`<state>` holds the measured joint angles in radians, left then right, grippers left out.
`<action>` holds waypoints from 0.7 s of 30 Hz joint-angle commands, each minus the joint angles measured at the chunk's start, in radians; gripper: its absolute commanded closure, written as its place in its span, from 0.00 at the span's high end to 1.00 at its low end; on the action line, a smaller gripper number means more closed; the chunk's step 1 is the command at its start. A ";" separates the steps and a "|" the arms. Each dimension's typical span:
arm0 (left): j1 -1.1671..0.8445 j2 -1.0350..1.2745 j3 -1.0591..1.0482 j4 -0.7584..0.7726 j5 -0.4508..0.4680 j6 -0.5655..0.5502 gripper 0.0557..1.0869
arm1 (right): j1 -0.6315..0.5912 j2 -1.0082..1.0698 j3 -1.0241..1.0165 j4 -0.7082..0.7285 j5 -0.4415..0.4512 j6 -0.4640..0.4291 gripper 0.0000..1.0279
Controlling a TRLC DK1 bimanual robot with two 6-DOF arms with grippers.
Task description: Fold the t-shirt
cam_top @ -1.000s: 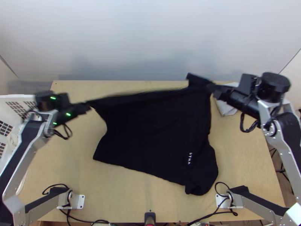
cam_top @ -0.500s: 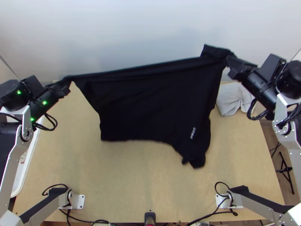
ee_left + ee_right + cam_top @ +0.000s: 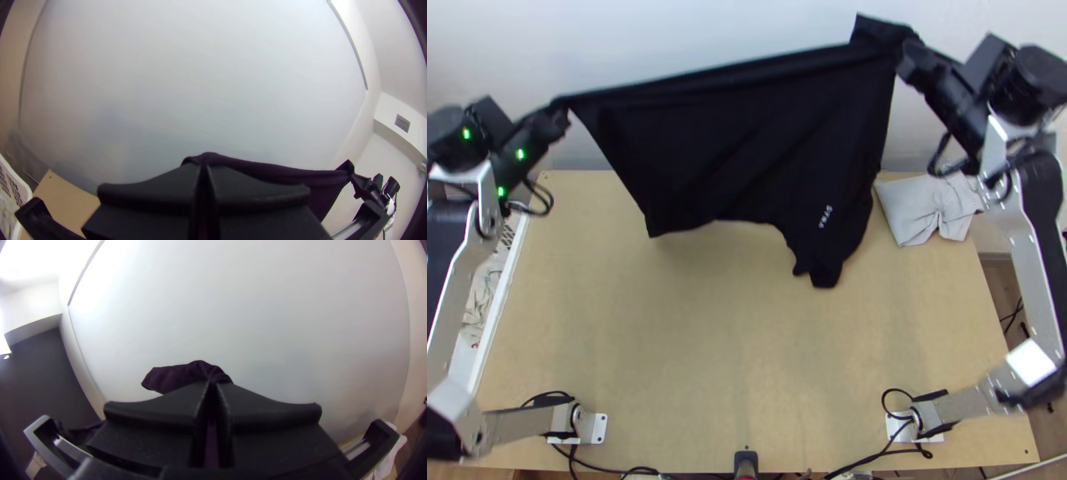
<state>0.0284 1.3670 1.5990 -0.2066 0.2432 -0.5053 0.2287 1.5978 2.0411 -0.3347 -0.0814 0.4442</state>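
Black t-shirt (image 3: 747, 144) strung between left gripper (image 3: 559, 110) and right gripper (image 3: 909, 60), both clamped on its upper edge, pinched bits hidden. Can't tell if the low end touches the table (image 3: 731, 360). Left arm (image 3: 451, 272) blocks part of the white basket (image 3: 501, 300); right arm (image 3: 1031, 256) overlaps the pale cloth (image 3: 919, 208).
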 commanded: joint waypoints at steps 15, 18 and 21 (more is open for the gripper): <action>0.051 0.072 0.056 -0.033 -0.073 0.067 0.03 | 0.073 -0.151 -0.243 0.241 0.319 -0.188 0.03; 0.041 -0.071 -0.134 -0.047 -0.036 0.108 0.03 | 0.149 -0.345 -0.503 0.281 0.368 -0.251 0.03; 0.033 -0.229 -0.332 -0.048 0.002 0.134 0.03 | 0.178 -0.536 -0.760 0.278 0.367 -0.268 0.03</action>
<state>0.0742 1.3983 1.6100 -0.2409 0.1692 -0.4358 0.3111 1.4155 1.7512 -0.0864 0.2508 0.2523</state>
